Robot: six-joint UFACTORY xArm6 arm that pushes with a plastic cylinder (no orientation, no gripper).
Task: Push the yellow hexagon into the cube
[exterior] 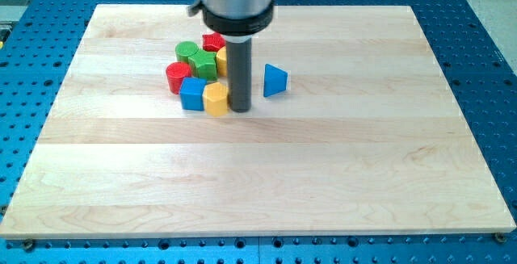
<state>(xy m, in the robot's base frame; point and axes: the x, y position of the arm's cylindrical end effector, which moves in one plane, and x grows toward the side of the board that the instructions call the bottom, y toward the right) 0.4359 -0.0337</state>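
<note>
The yellow hexagon [216,99] lies on the wooden board, touching the right side of the blue cube [192,94]. My tip [239,106] stands on the board just right of the yellow hexagon, touching or nearly touching it. The rod rises from there and hides part of the blocks behind it.
Behind the cube sits a cluster: a red cylinder [178,77], a green cylinder [187,52], a green block [204,66], a red block [213,41] and a second yellow block [221,60] partly hidden by the rod. A blue triangular block [275,80] stands right of the rod.
</note>
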